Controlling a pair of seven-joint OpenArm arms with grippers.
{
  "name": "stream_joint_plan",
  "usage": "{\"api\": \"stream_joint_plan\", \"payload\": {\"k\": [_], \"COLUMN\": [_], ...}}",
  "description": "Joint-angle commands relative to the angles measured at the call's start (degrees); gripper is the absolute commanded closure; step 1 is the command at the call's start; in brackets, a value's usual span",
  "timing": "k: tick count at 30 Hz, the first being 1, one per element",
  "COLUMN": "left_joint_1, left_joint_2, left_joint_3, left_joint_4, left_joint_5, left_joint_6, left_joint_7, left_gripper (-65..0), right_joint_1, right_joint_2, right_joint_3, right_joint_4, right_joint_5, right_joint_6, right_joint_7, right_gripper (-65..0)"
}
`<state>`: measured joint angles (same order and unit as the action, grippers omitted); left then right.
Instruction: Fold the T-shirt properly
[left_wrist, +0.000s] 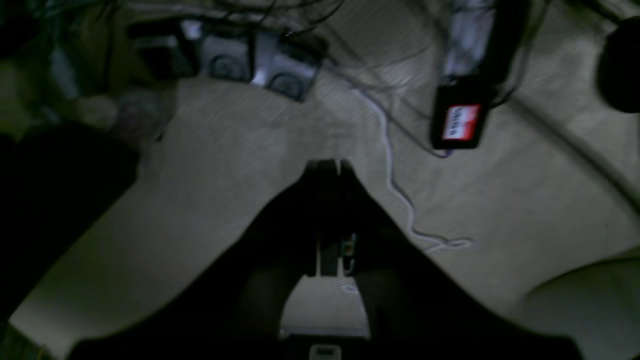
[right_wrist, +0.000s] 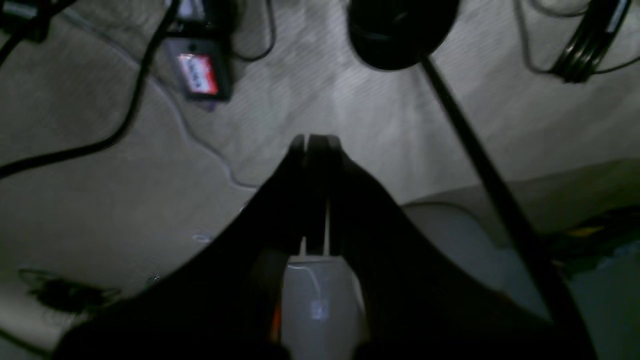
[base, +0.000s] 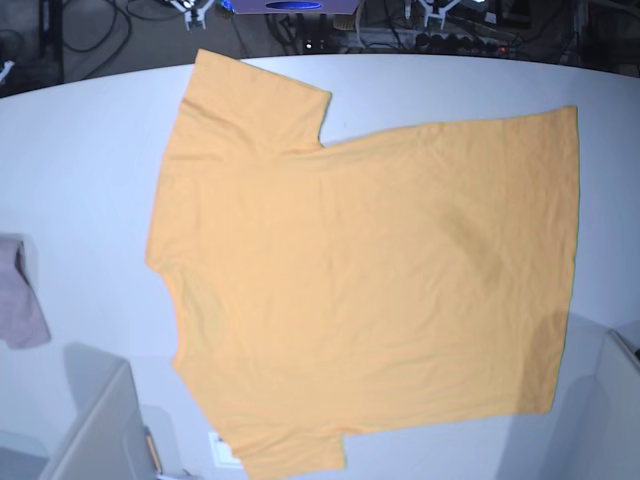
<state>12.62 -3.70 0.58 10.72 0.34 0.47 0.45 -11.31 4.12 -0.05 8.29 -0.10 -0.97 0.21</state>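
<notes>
Pinkish cloth (base: 18, 305) sits at the far left edge of the white table (base: 80, 180) in the base view, well apart from the job and not part of it, so we leave it be. Moving right, we find the T-shirt (base: 370, 280), orange-yellow and spread flat across most of the table with its collar end toward the left, one sleeve reaching up near the table's far edge and the other down at the near edge, and the hem running along the right side. We see no fold in it anywhere: both sleeves lie out, the body is a single open layer with only soft wrinkles, so we judge the folding has not begun and every fold is still ahead of us. At the bottom corners of the base view only the pale arm housings show, clear of the fabric. Our wrist cameras look out over carpeted floor and cables rather than the shirt. There the right gripper (right_wrist: 316, 142) shows its dark fingers pressed together with nothing between them, and the left gripper (left_wrist: 327, 165) is likewise closed and empty. As we judge it, both arms must first come over the shirt and open before a sleeve or edge can be taken up.
</notes>
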Motion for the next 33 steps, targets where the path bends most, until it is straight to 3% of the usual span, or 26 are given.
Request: {"api": "stream_joint_plan", "payload": {"k": [1,16,22,29,33], "left_joint_1": [1.75,22.32,32.87,43.33,49.66], "left_joint_2": [-0.82,-5.66,-7.68,-7.68,-7.50], "left_joint_3": [0.08,0.08,-0.71,-0.80,-5.90], "left_joint_4": [2.77,29.50,45.85,63.26,75.83], "left_joint_5": [-0.03,-0.56,-0.82,-0.73,-0.73], "left_joint_6": [-0.07,-0.16,-0.07,0.01,0.10], "left_joint_7": [-0.49,-0.49,-0.49,-0.49,-0.49], "left_gripper": [0.0,0.0,0.0,0.0,0.0], "right_joint_1": [-2.01,-19.59,-27.77,-36.47,-39.63], "right_joint_2": [0.58,0.93,-0.03,-0.47,-2.85], "right_joint_3": [0.19,0.89,9.77,11.79,16.10], "right_joint_4": [1.68,23.93,41.42,67.97,79.93], "right_joint_5": [0.05,0.23,0.23,0.23,0.14], "right_joint_6": [0.05,0.05,0.14,0.14,0.14], "right_joint_7": [-0.16,-1.22,-9.39,-20.03,-23.55], "right_gripper": [0.0,0.0,0.0,0.0,0.0]}}
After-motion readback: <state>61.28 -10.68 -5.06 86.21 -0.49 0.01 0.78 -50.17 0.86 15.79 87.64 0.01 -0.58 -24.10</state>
